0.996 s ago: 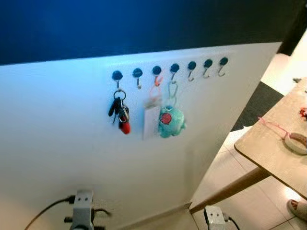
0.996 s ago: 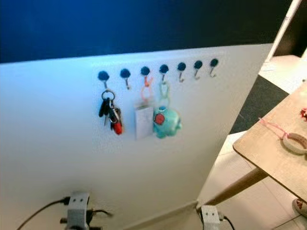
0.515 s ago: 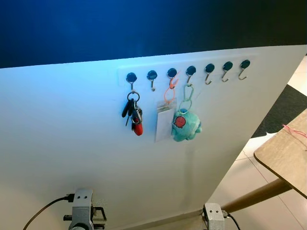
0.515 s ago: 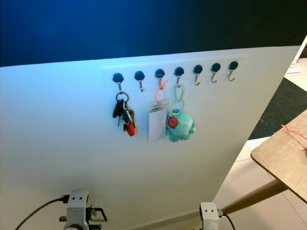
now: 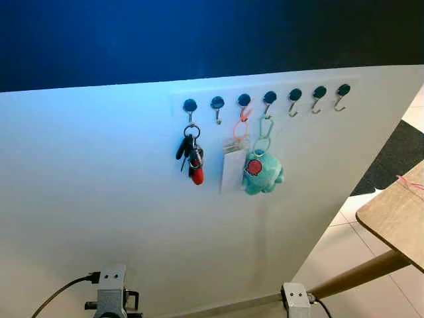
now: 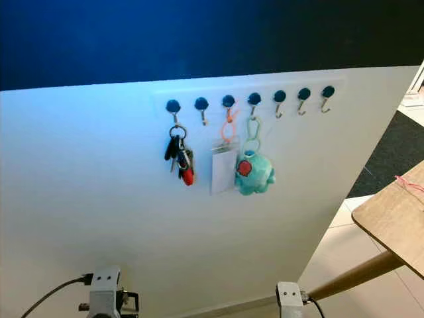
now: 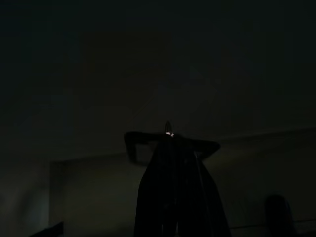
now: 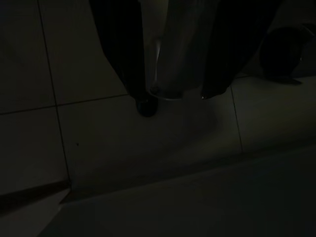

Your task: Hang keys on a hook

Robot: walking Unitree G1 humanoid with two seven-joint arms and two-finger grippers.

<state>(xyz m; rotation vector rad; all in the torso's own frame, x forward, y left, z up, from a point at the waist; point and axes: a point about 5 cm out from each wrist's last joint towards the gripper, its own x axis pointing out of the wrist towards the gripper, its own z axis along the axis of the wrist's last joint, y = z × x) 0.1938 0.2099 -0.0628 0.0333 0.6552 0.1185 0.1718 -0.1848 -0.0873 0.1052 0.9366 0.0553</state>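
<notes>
The keys hang on the first hook of the white panel; three hooks beyond the plush are bare. The table edge juts alongside, farther off-frame than before. Left gripper seemingly together, right gripper apart.

Teal plush toy w/ red patch hangs on the white wall panel, just beside a white card on orange loop. Light wooden table corner at right, over pale tiled floor.
</notes>
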